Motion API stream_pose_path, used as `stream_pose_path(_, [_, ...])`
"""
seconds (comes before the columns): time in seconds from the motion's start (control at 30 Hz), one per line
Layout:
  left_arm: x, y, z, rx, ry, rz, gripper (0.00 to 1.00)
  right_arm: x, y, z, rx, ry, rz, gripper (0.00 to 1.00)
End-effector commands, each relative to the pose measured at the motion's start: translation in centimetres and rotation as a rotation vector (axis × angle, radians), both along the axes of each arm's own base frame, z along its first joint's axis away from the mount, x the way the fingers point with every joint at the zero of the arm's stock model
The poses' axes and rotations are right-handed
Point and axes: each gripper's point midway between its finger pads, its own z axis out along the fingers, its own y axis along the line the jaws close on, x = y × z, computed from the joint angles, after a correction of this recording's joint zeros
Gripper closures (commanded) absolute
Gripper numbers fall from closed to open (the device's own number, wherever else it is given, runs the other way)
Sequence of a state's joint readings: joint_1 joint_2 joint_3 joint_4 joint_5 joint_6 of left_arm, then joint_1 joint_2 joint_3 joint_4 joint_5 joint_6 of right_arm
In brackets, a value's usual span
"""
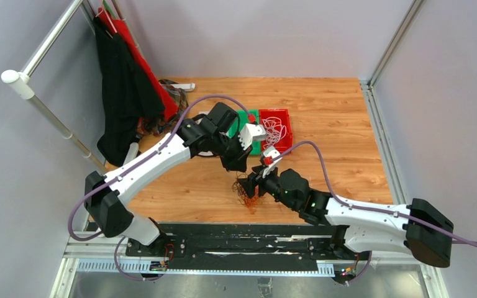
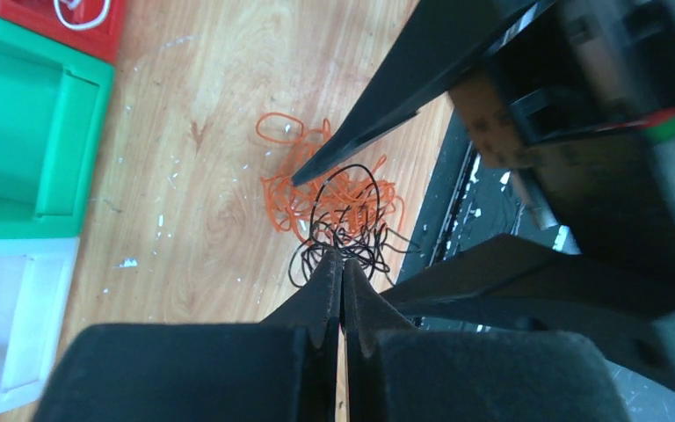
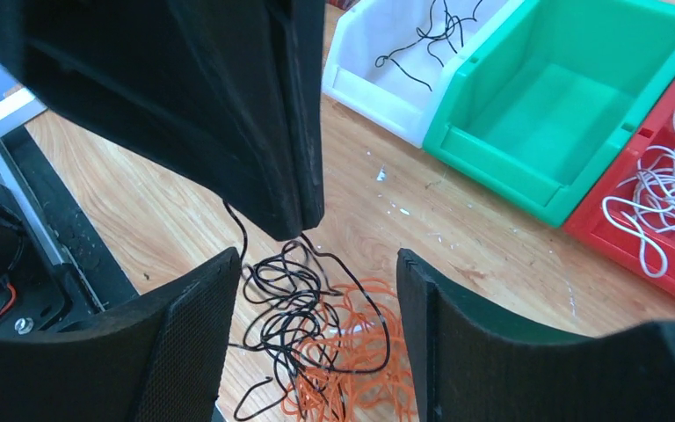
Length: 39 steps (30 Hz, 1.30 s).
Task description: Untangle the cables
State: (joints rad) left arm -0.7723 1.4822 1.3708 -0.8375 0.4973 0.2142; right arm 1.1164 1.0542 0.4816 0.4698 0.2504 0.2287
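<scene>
The cables are a tangle of orange (image 3: 360, 352) and black (image 3: 290, 303) strands on the wooden table, also seen from above (image 1: 246, 194) and in the left wrist view (image 2: 338, 207). My left gripper (image 2: 343, 257) (image 1: 239, 166) is shut, its tips pinching a black strand, and black loops hang from it (image 3: 303, 230). My right gripper (image 3: 316, 259) (image 1: 253, 180) stands open over the tangle, one finger on each side of it. Its fingers (image 2: 316, 167) show in the left wrist view.
Three bins stand side by side beyond the tangle: white (image 3: 360, 88) holding black strands, green (image 3: 492, 167) empty, and red (image 3: 615, 242) holding white strands. A black rail (image 1: 242, 236) runs along the near edge. Dark clothing (image 1: 124, 87) hangs at the back left.
</scene>
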Motion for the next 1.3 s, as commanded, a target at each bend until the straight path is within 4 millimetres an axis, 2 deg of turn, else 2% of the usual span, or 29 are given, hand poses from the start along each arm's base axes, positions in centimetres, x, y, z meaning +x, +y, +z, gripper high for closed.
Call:
stream_pose_path(0.0, [-0.8, 0.0, 4.2, -0.083, -0.011, -0.002, 0.99, 1.9, 0.8, 2.4, 0.122, -0.051, -0.064, 0.36])
stream_pose_path(0.23, [-1.8, -0.2, 7.3, -0.149, 0.012, 0.008, 0.99, 4.2, 0.9, 1.6, 0.193, -0.017, -0.161, 0.4])
stream_pose_path(0.33, [-2.2, -0.2, 8.5, -0.17, 0.01, -0.011, 0.99, 5.0, 0.7, 0.0, 0.182, 0.014, -0.19, 0.44])
stream_pose_path(0.43, [-2.4, -0.1, 10.1, -0.189, 0.003, -0.028, 0.99, 5.6, 0.0, -2.4, 0.155, 0.058, -0.223, 0.49])
stream_pose_path(0.57, [-1.9, 0.2, 13.9, -0.23, -0.05, -0.033, 0.99, 5.7, -1.6, -5.7, 0.113, 0.112, -0.274, 0.54])
stream_pose_path(0.63, [-1.5, 0.4, 15.9, -0.256, -0.098, -0.034, 0.99, 5.6, -2.1, -6.7, 0.103, 0.127, -0.287, 0.55])
stream_pose_path(0.87, [1.0, 1.5, 22.4, -0.339, -0.302, 0.03, 1.0, 4.8, -3.8, -9.0, 0.065, 0.154, -0.307, 0.55])
stream_pose_path(0.97, [1.4, 2.0, 24.5, -0.366, -0.37, 0.043, 1.0, 4.4, -4.5, -9.8, 0.043, 0.161, -0.313, 0.58])
stream_pose_path(1.03, [1.4, 2.1, 24.9, -0.371, -0.387, 0.044, 1.0, 4.2, -5.0, -9.4, 0.052, 0.145, -0.312, 0.58])
stream_pose_path(1.13, [1.7, 2.4, 24.5, -0.35, -0.411, 0.046, 1.0, 4.1, -5.9, -7.3, 0.055, 0.096, -0.316, 0.54])
stream_pose_path(1.23, [2.0, 2.7, 24.3, -0.332, -0.431, 0.053, 1.0, 3.8, -6.2, -3.7, 0.074, 0.037, -0.286, 0.46])
stream_pose_path(1.27, [2.0, 2.6, 24.0, -0.33, -0.422, 0.048, 1.0, 3.7, -6.0, -1.5, 0.11, 0.007, -0.268, 0.43])
